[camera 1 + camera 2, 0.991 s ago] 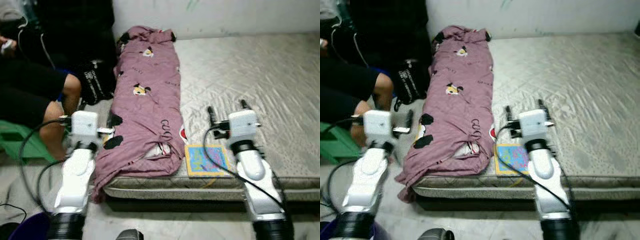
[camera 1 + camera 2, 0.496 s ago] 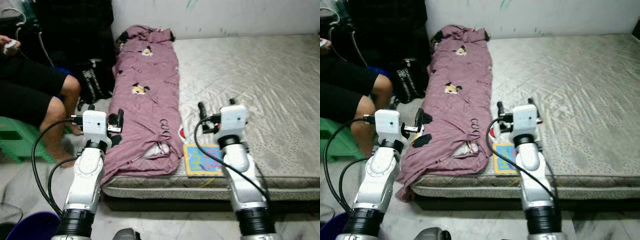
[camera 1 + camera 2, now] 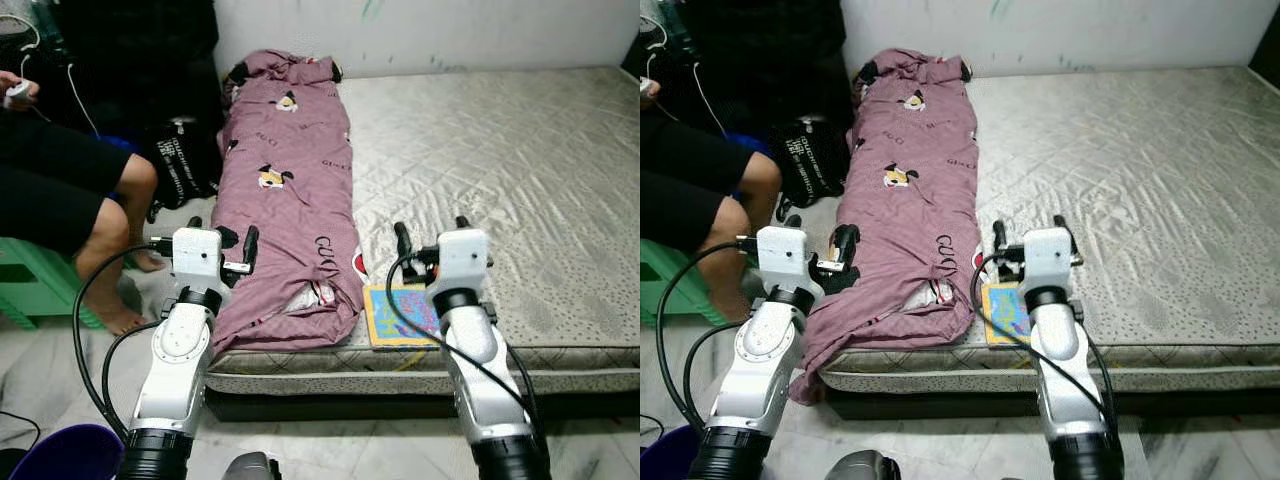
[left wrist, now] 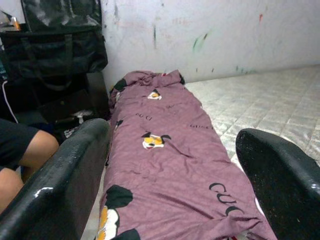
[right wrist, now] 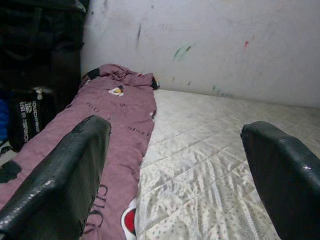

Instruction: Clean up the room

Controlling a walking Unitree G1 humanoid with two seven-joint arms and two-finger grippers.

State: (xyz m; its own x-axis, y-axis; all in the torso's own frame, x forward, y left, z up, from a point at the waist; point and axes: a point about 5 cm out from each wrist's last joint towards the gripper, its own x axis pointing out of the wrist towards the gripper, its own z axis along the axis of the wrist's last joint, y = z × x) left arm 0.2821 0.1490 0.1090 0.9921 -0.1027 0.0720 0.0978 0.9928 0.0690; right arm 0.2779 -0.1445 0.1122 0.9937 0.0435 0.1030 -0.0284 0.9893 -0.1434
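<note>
A long mauve blanket (image 3: 290,190) with cartoon prints lies crumpled along the left side of the grey quilted mattress (image 3: 500,170), its near end hanging over the mattress edge. A colourful flat book (image 3: 403,314) rests on the mattress near its front edge, beside the blanket. My left gripper (image 3: 222,234) is open, held at the blanket's near left side, above the mattress corner. My right gripper (image 3: 431,230) is open just beyond the book, over bare mattress. In the left wrist view the blanket (image 4: 165,155) stretches away between the fingers (image 4: 65,170).
A person sits at the left on a green stool (image 3: 30,285), bare leg (image 3: 110,240) close to my left arm. A black bag (image 3: 180,165) stands on the floor by the mattress. A purple bucket (image 3: 60,455) shows near my left side. A white wall (image 3: 450,30) runs behind.
The camera has shifted, so the whole scene sits slightly further left. Both grippers stay open in much the same raised pose.
</note>
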